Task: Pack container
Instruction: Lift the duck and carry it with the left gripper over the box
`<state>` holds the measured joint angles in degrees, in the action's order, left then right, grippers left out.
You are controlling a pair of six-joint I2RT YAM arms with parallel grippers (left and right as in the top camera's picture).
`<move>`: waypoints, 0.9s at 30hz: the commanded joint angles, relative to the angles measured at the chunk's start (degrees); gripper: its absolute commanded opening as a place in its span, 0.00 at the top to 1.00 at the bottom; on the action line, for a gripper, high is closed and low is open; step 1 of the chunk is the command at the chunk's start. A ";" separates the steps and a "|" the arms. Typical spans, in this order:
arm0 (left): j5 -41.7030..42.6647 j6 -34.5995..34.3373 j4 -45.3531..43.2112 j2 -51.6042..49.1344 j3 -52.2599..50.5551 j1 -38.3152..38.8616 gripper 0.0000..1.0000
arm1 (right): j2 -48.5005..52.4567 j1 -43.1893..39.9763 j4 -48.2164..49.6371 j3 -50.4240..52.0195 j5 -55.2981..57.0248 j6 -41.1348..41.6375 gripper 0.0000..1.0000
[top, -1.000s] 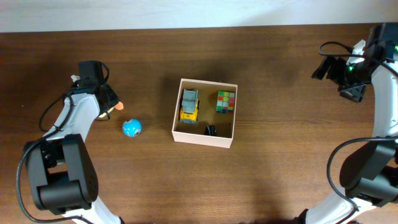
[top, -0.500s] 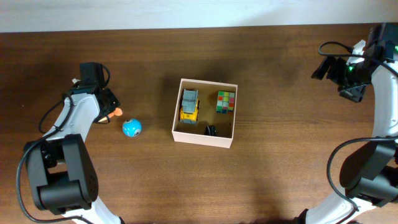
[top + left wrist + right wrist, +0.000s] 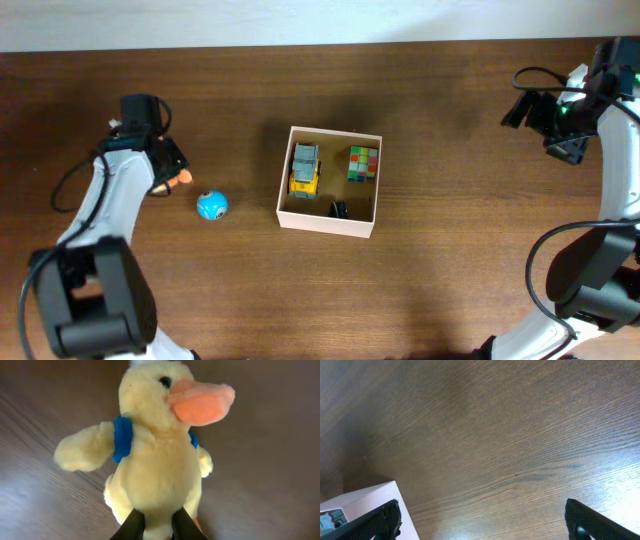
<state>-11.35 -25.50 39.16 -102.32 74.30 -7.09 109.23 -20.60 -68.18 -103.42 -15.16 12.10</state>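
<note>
The container, a square white-walled box with a tan inside, sits mid-table and holds a yellow toy truck, a colour cube and a small black item. Its white corner shows in the right wrist view. My left gripper is shut on a yellow plush duck with an orange bill and blue shoulder straps. In the overhead view the duck is mostly hidden under that gripper, left of the container. My right gripper is open and empty at the far right.
A blue ball lies on the wooden table between the left gripper and the container. A pale wall strip runs along the table's far edge.
My left arm has shifted a little to the left and up with the duck in its jaws. The right arm, container and ball have not moved.
</note>
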 commanded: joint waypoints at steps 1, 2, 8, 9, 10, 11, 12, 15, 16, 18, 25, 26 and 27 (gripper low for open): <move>0.02 1.81 0.42 6.54 2.75 0.07 0.85 | -1.11 -0.39 -0.13 -0.76 -0.72 0.42 0.01; 0.15 1.81 0.57 7.87 2.84 0.07 0.85 | -1.11 -0.39 -0.13 -0.76 -0.72 0.42 0.01; 10.19 6.86 1.20 15.47 2.84 0.07 0.85 | -1.11 -0.39 -0.13 -0.76 -0.74 0.42 0.01; 12.92 7.72 1.51 16.63 2.84 0.17 0.85 | -1.11 -0.39 -0.13 -0.76 -0.72 0.42 0.01; 16.50 8.98 1.92 17.92 2.84 0.28 0.85 | -1.11 -0.39 -0.13 -0.74 -0.72 0.42 0.01; 19.52 10.25 2.29 18.95 2.84 0.52 0.85 | -1.11 -0.39 -0.15 -0.76 -0.72 0.42 0.01; 22.36 11.67 2.73 19.89 2.84 0.79 0.85 | -1.11 -0.39 -0.13 -0.76 -0.72 0.42 0.01; 29.05 15.37 4.76 22.34 2.84 2.60 0.85 | -1.14 -0.37 -0.13 -0.76 -0.72 0.42 0.01; 30.40 16.55 5.46 22.84 2.84 3.34 0.85 | -1.11 -0.39 -0.13 -0.76 -0.72 0.42 0.02; 32.48 18.99 7.02 23.63 2.84 5.25 0.85 | -1.11 -0.39 -0.15 -0.76 -0.74 0.42 0.01; 33.66 28.37 10.88 23.80 2.78 15.02 0.85 | -1.11 -0.39 -0.13 -0.76 -0.72 0.42 0.01; 33.66 29.66 10.86 23.80 2.78 16.46 0.85 | -1.11 -0.39 -0.13 -0.76 -0.72 0.42 0.01; 33.66 31.43 10.75 23.80 2.78 18.16 0.85 | -1.11 -0.39 -0.13 -0.76 -0.74 0.42 0.01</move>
<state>19.90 -1.78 49.98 -79.35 75.88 7.31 109.23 -20.60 -68.18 -103.42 -15.16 12.10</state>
